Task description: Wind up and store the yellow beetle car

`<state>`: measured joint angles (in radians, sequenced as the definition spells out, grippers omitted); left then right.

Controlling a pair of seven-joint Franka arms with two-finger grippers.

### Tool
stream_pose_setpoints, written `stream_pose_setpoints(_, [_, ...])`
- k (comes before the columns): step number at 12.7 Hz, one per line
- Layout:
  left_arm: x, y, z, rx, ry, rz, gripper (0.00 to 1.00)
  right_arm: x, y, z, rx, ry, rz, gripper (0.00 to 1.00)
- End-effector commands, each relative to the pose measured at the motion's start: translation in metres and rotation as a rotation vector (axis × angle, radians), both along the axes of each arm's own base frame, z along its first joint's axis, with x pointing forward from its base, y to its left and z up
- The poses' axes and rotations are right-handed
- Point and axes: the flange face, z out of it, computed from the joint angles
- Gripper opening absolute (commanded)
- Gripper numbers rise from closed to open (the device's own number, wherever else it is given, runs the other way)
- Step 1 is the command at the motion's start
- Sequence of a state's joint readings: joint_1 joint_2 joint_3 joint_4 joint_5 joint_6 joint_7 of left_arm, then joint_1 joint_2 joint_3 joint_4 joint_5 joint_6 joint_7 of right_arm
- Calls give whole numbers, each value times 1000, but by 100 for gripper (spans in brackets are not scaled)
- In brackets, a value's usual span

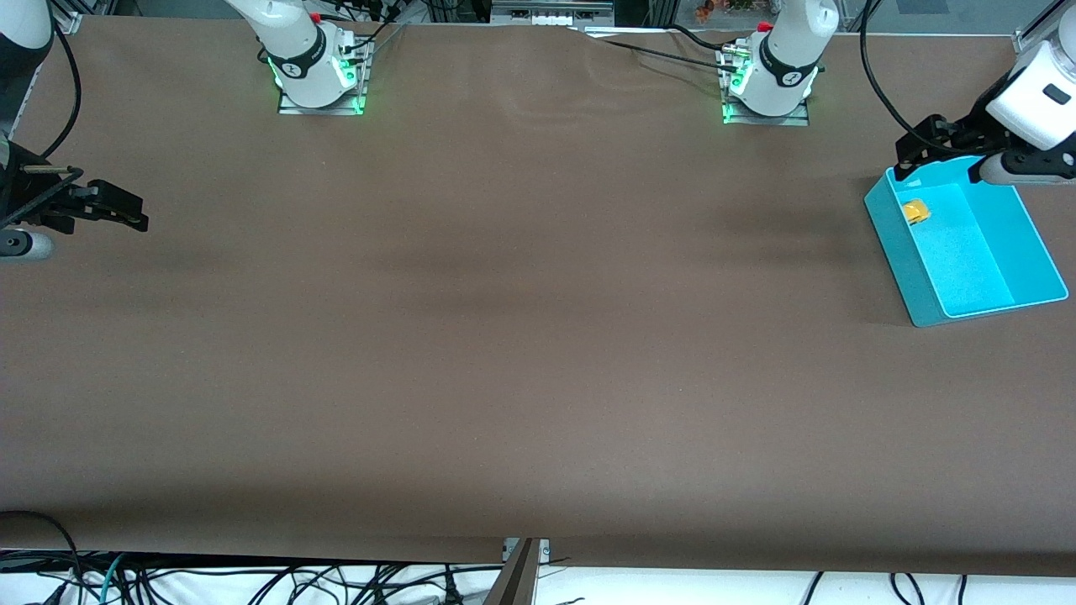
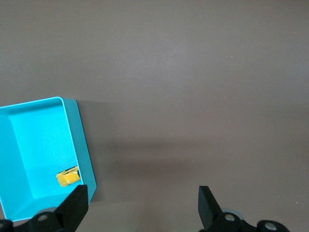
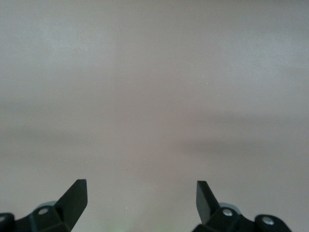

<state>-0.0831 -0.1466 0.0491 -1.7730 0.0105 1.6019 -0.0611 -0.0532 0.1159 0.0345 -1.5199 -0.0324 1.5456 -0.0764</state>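
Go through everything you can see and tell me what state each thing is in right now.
Yellow beetle car: lying in the blue bin, free of both grippers.
Blue bin: on the table at the left arm's end, open-topped, holding only the car.
Left gripper: open, empty, over the bin's edge.
Right gripper: open, empty, waiting over bare table.

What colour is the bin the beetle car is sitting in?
Bright turquoise bin, seen best in the front view, with the yellow beetle car inside.

L arm's black two-finger gripper (image 1: 920,151): raised, fingers spread, empty. R arm's black two-finger gripper (image 1: 126,210): raised, fingers spread, empty, waiting.
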Motion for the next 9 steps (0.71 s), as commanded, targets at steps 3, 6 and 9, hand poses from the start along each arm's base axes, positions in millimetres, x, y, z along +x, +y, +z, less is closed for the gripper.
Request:
stream_pose_setpoints(3, [14, 0, 0, -58, -27, 39, 100, -1, 0, 3, 16, -8, 0, 100])
stream_pose_setpoints(6, [13, 2, 1, -54, -29, 38, 100, -1, 0, 3, 17, -8, 0, 100])
stream_pose_setpoints(9, [14, 2, 0, -54, -27, 40, 100, -1, 0, 3, 17, -6, 0, 100])
